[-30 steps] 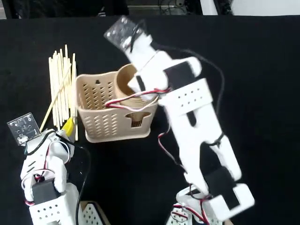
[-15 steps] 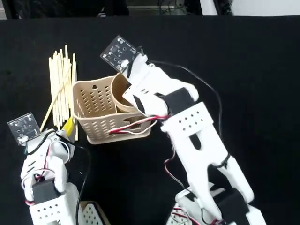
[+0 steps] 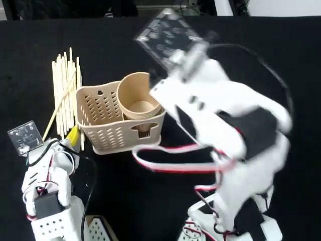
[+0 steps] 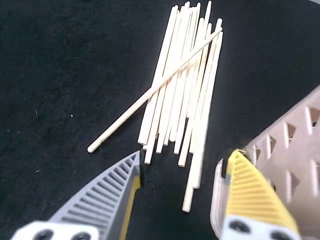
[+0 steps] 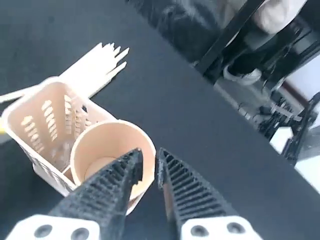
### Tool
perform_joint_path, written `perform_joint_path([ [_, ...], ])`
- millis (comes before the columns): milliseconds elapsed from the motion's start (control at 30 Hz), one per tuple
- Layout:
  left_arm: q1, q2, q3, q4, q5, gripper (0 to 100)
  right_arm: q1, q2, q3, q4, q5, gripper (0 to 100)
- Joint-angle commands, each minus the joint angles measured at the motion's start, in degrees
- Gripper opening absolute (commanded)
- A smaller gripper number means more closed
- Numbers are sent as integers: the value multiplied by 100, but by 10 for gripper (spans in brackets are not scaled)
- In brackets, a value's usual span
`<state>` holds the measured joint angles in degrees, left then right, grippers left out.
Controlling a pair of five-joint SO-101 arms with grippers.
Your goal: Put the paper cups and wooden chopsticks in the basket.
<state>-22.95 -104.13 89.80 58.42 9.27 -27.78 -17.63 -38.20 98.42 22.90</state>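
Beside basket (image 3: 119, 133), chopsticks (image 3: 63, 95) lie flat, pointing near-to-far; left end effector (image 4: 185, 154) apart, right end effector (image 5: 149, 151) slightly apart.

Left arm (image 3: 47, 191): low, folded back at the near-left of the basket (image 3: 118, 131), pointing toward its left corner.
Left gripper (image 4: 185, 157): jaws spread wide, nothing between them, one tip just beside the basket's wall.
Right arm (image 3: 225, 125): reared up high at the basket's right side.
Right gripper (image 5: 148, 156): above the basket, slanting forward, jaws close together with a thin gap, holding nothing.
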Motion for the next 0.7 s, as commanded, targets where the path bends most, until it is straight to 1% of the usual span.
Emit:
perform_joint_path([
  [0, -453, -26, -655, 35, -44, 278, 888, -391, -892, 281, -88, 34],
  [67, -585, -18, -1042, 237, -70, 279, 1389, -743, -505, 281, -79, 32],
  [167, -541, 273, -1420, 281, -448, 279, 1978, -1437, 549, 281, 62, 31],
  [233, -444, 756, -1596, 79, -756, 279, 2391, -1895, 1437, 246, 70, 31],
  [333, -303, 1925, -2123, -88, -1407, 279, 3051, -2466, 2774, 18, 97, 31],
  [400, -295, 2910, -2686, -97, -1705, 279, 3429, -2756, 3802, -457, 79, 31],
  [533, -303, 5090, -4084, -62, -1943, 279, 3974, -3029, 5965, -1855, 70, 12],
  [667, -259, 7332, -5710, 185, -2277, 279, 4105, -3020, 7873, -3288, 70, 12],
])
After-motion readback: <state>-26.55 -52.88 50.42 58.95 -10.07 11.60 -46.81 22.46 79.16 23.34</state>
